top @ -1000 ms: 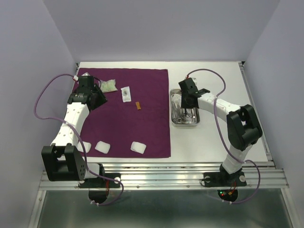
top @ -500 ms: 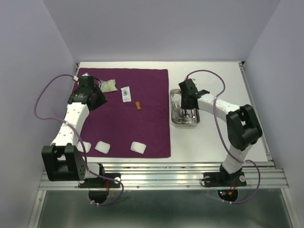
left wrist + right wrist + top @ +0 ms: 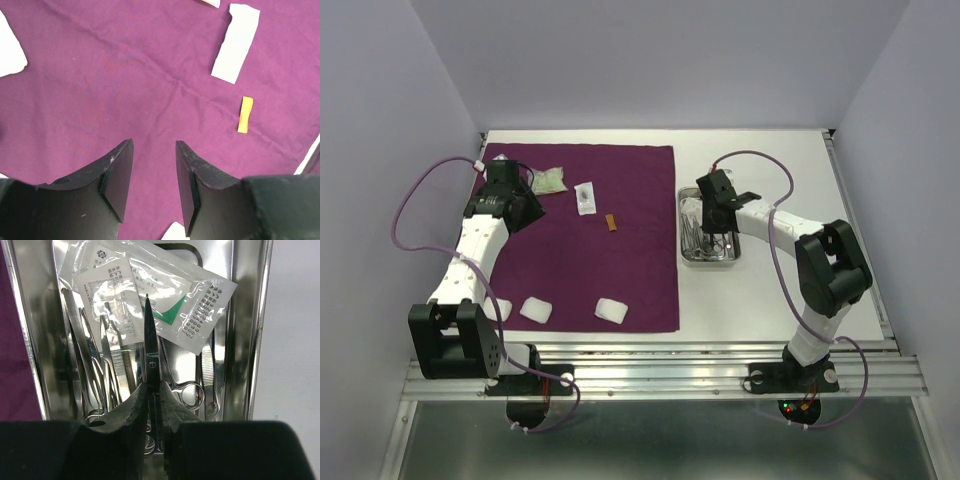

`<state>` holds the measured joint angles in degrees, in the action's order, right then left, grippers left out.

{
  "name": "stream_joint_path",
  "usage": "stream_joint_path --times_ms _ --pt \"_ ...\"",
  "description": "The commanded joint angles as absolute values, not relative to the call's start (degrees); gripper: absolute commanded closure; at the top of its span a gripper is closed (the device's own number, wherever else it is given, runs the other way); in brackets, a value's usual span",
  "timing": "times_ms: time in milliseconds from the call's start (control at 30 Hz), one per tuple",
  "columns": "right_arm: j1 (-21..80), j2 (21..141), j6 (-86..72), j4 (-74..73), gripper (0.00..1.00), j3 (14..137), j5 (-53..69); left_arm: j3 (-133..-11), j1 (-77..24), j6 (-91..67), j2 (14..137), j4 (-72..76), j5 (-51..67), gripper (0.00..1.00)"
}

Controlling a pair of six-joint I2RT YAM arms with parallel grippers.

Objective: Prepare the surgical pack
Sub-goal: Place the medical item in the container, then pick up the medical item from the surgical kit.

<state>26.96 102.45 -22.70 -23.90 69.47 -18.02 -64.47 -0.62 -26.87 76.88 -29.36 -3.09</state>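
Observation:
The purple drape (image 3: 620, 260) lies flat on the left of the table. To its right stands the steel tray (image 3: 710, 260) with several steel instruments and sealed packets (image 3: 190, 295) inside. My right gripper (image 3: 152, 387) hangs over the tray (image 3: 25, 340), shut on the scissors (image 3: 149, 340), whose closed blades point away from the wrist above the other instruments. My left gripper (image 3: 154, 145) hovers open over the drape's far left part (image 3: 125, 75), nothing between its fingers.
On the drape lie a white packet (image 3: 585, 198), a small orange strip (image 3: 611, 222), a clear bag (image 3: 550, 179) and three white gauze pads (image 3: 612, 311) along the near edge. Bare white table (image 3: 800, 170) surrounds the tray, with walls on three sides.
The right wrist has shifted very slightly over the tray and its jaws have eased a little around the scissors. The left arm has not moved.

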Motion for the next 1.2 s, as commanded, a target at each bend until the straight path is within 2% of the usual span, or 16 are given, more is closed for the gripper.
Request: stream_joint_path --times_ms 0,133,233,500,567,767,1000,1167 --pt "26.6 102.6 -22.3 -22.0 0.8 69.6 -18.5 -64.4 -0.5 -27.0 76.6 -28.6 -4.0 0.49" --pt "26.6 102.7 -22.3 -22.1 0.66 70.2 -18.5 -64.7 -0.5 -26.9 76.7 -28.7 -4.2 0.49" --pt "26.6 102.6 -22.1 -22.0 0.62 70.4 -18.4 -64.6 -0.5 -26.8 76.9 -28.7 -4.4 0.49" --pt "26.6 100.0 -22.4 -23.2 0.61 71.6 -17.9 -64.5 -0.5 -26.7 77.2 -28.7 -5.3 0.49" --pt "26.6 99.2 -22.4 -23.7 0.56 72.2 -17.8 -64.9 -0.9 -26.7 77.5 -28.7 -5.7 0.48" --pt "26.6 96.2 -22.8 -23.8 0.52 72.9 -16.4 -67.0 -5.5 -27.2 80.3 -28.8 -8.9 0.46" --pt "26.6 93.7 -23.3 -24.1 0.5 72.3 -17.0 -74.2 -15.6 -29.3 90.3 -30.6 -12.5 0.46" --pt "26.6 91.4 -23.5 -24.3 0.49 71.2 -18.4 -79.7 -19.2 -31.6 97.5 -30.1 -11.9 0.48"
